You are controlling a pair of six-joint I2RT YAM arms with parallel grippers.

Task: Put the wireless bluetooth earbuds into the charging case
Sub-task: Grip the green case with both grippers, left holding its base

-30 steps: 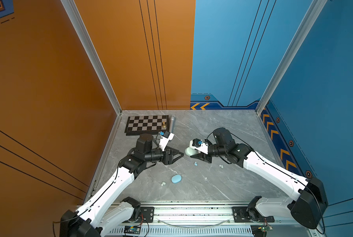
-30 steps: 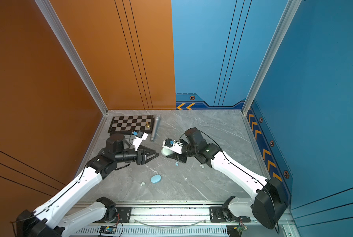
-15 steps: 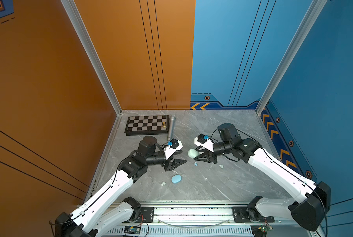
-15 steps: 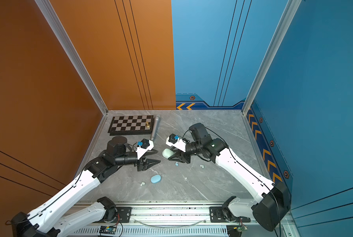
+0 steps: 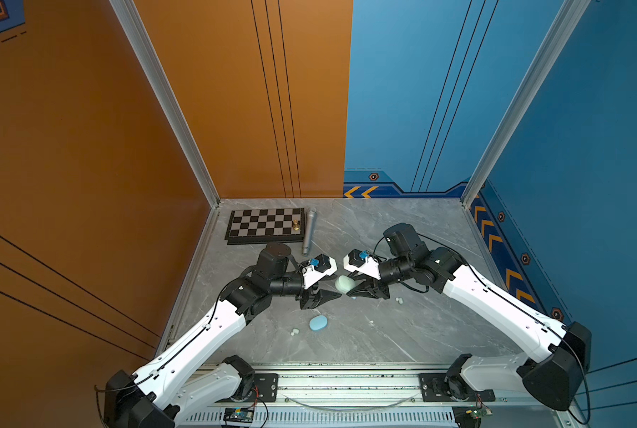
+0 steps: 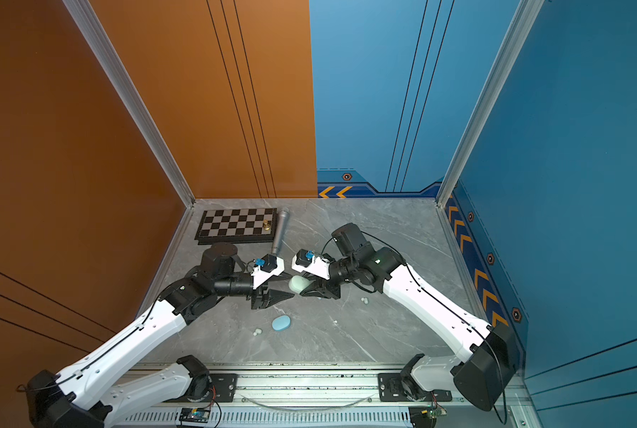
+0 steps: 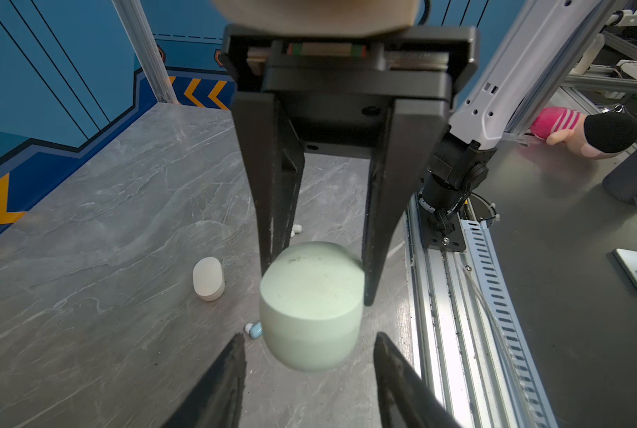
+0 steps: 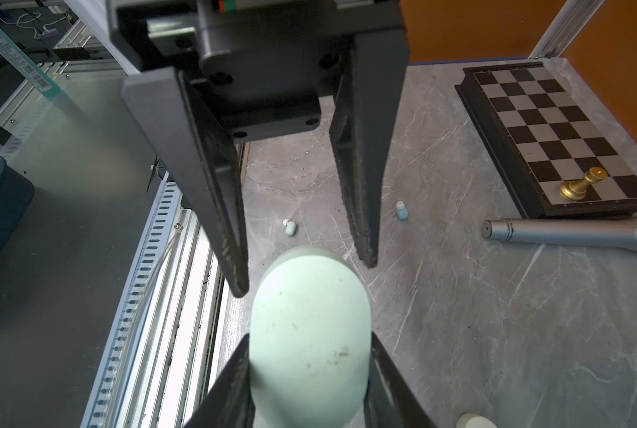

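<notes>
My right gripper (image 8: 309,344) (image 5: 349,289) is shut on a pale green oval charging case (image 8: 309,333) (image 5: 344,283) (image 6: 297,284), held above the table by its sides. My left gripper (image 7: 308,335) (image 5: 332,295) faces it with open jaws; the case's free end (image 7: 311,304) sits just between the fingertips with a gap on each side. Tiny earbuds lie on the table: a light blue one (image 7: 254,329) (image 8: 402,212) under the case, a pale green one (image 8: 289,226), a white pair (image 5: 294,331) and another pair (image 5: 398,299).
A light blue case (image 5: 318,322) (image 6: 281,323) lies in front of my left gripper and a white case (image 7: 208,278) beside the held one. A chessboard (image 5: 265,224) with a gold piece (image 5: 296,224) and a silver microphone (image 5: 309,231) lie at the back left.
My left gripper has rolled and moved right until its open fingertips flank the case's end. The right gripper has turned and shifted slightly with the green case in its grip.
</notes>
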